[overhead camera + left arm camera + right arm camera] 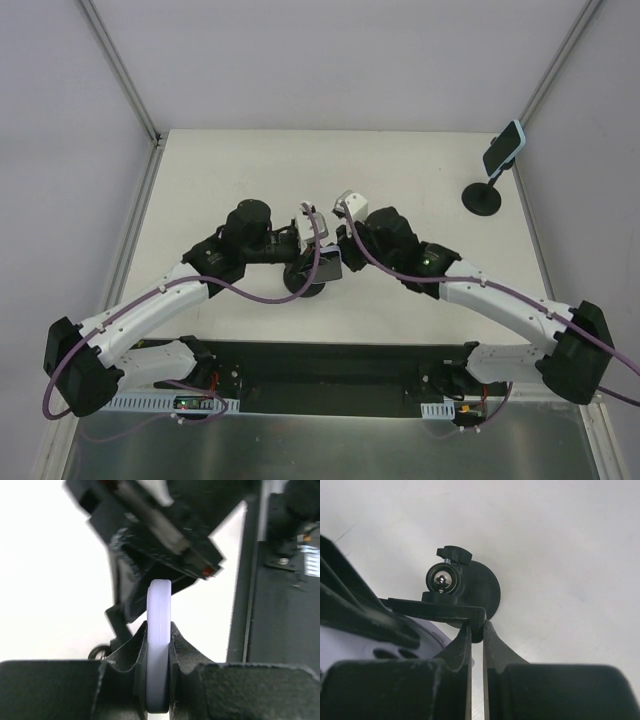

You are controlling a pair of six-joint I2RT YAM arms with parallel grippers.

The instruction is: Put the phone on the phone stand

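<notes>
A phone in a lavender case [159,630] stands edge-on between my left gripper's [159,652] fingers, which are shut on it. From above, the phone [329,268] sits at the table's middle, against the cradle of a black phone stand [301,284]. In the right wrist view the stand [483,586] shows its round base, ball joint and flat cradle arm. My right gripper [477,626] is shut on the lip at the end of that cradle arm. The lavender case [431,635] shows just left of it. From above, my right gripper [342,260] meets my left gripper [305,246] at the stand.
A second black stand [482,196] at the back right corner carries a phone in a teal case [505,148]. White walls with metal rails [135,95] enclose the table. A black base plate [330,375] runs along the near edge.
</notes>
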